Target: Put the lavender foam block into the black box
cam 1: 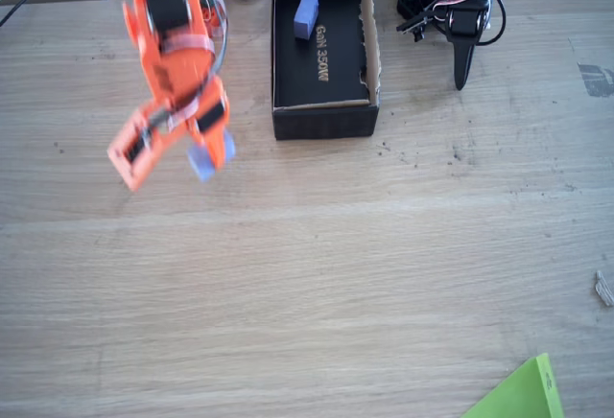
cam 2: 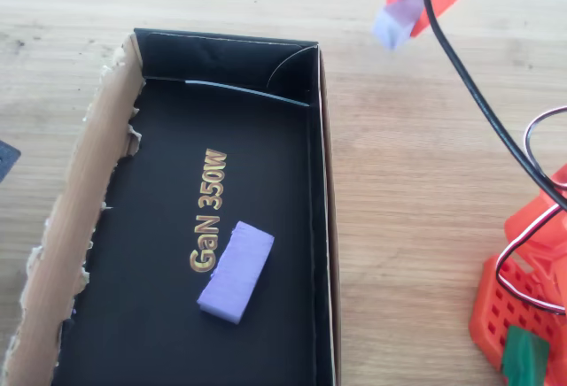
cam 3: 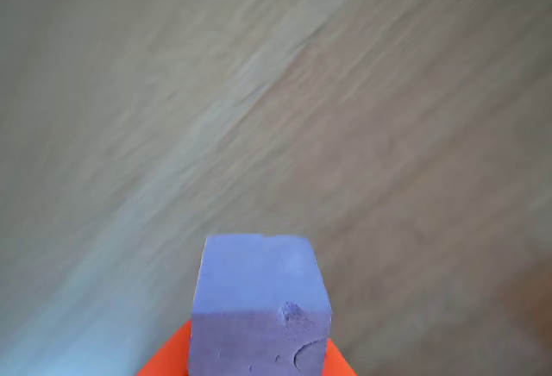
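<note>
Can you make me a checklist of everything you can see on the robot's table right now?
Surface: pale wooden table, a few dark specks near the box.
Job's things: lavender foam block held in the air, outside the black box; the box is open.
Clutter: a second lavender block lying inside the box beside the gold lettering; a green sheet corner; a second, black robot arm.
Grippers: orange gripper shut on the lavender foam block, above the table beside the box.
Cables: a black cable and white wires.
Surroundings: nothing seen.
</note>
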You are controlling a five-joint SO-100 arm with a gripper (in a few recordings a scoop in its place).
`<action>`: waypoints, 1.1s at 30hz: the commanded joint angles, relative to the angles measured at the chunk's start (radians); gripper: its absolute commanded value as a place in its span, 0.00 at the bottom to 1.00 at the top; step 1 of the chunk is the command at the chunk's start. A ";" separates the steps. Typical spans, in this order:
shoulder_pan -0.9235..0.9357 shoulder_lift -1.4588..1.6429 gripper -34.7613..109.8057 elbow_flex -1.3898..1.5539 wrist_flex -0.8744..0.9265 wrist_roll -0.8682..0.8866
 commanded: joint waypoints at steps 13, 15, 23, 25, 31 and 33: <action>-0.026 0.334 0.24 -0.199 0.261 -0.011; -0.066 0.322 0.24 -0.198 0.253 -0.023; -0.400 0.259 0.24 -0.218 0.158 -0.091; -0.502 0.215 0.24 -0.239 0.141 -0.138; -0.690 -0.069 0.24 -0.526 0.224 -0.360; -0.738 -0.152 0.24 -0.620 0.267 -0.382</action>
